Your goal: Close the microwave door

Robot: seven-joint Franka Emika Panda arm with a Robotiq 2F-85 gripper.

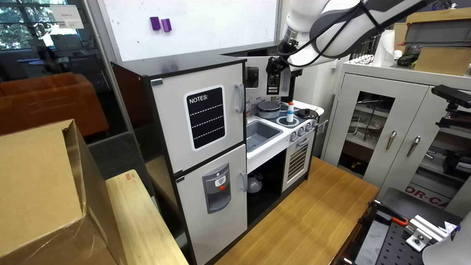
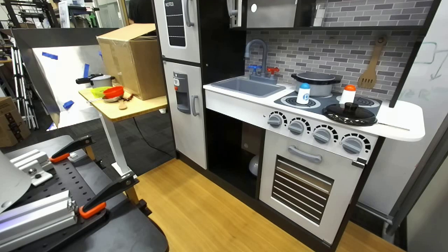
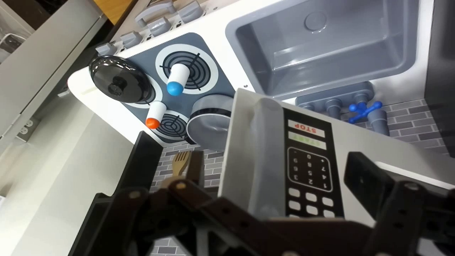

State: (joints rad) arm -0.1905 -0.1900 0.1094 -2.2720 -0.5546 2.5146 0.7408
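Note:
The microwave door (image 3: 359, 138) is light grey with a black keypad strip and a grey upright handle (image 3: 266, 156). It stands open, swung out from the cabinet; in an exterior view its outer face with a dark window (image 1: 252, 77) shows. It also shows nearly edge-on at the top of an exterior view (image 2: 239, 15). My gripper (image 3: 277, 167) is open at the door's handle side. One finger is beyond the door's free edge, the other is over the outer face right of the keypad. Contact cannot be told. The gripper also shows at the door in an exterior view (image 1: 284, 70).
Below the door are the sink (image 3: 330, 46), the faucet (image 3: 334, 99) and the stove with a grey pot (image 3: 211, 121), a black lid (image 3: 119, 80) and two shakers. The tall fridge unit (image 1: 200, 117) stands beside the microwave. A grey metal cabinet (image 1: 368, 121) is nearby.

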